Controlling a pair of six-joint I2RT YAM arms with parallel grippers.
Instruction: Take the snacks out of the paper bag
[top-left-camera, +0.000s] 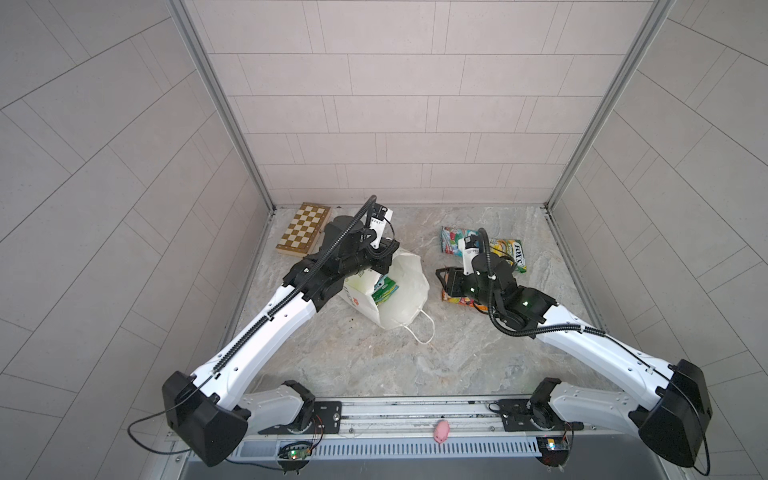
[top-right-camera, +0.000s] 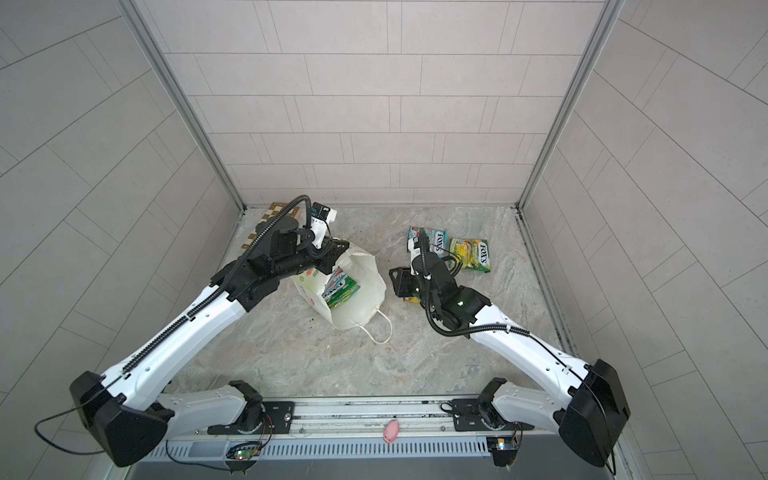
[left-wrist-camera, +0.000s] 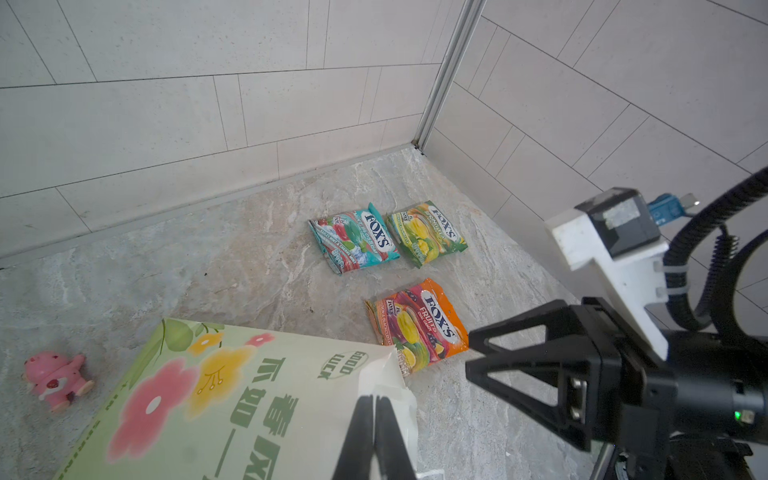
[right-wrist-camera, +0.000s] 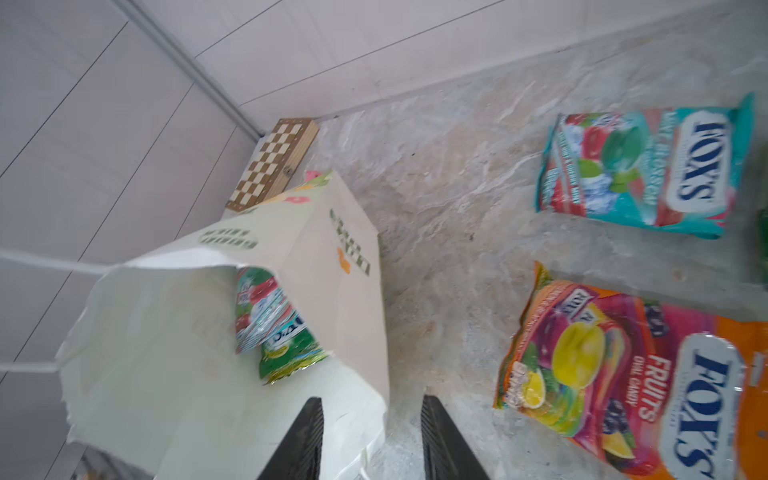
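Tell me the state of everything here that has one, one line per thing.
paper bag: tipped on its side, mouth open
left pincer: shut on the paper bag's rim
right pincer: open, empty
two packets: inside the paper bag
teal packet: out, flat on the table
yellow-green packet: out, flat on the table
orange packet: out, flat on the table
chessboard box: closed
pink toy: lying on the table

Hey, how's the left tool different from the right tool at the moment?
The left tool is shut, pinching the rim of the paper bag; the right tool stands open and holds nothing. The left tool touches the bag; the right tool hangs beside it, near the orange packet. Both have black triangular fingers.
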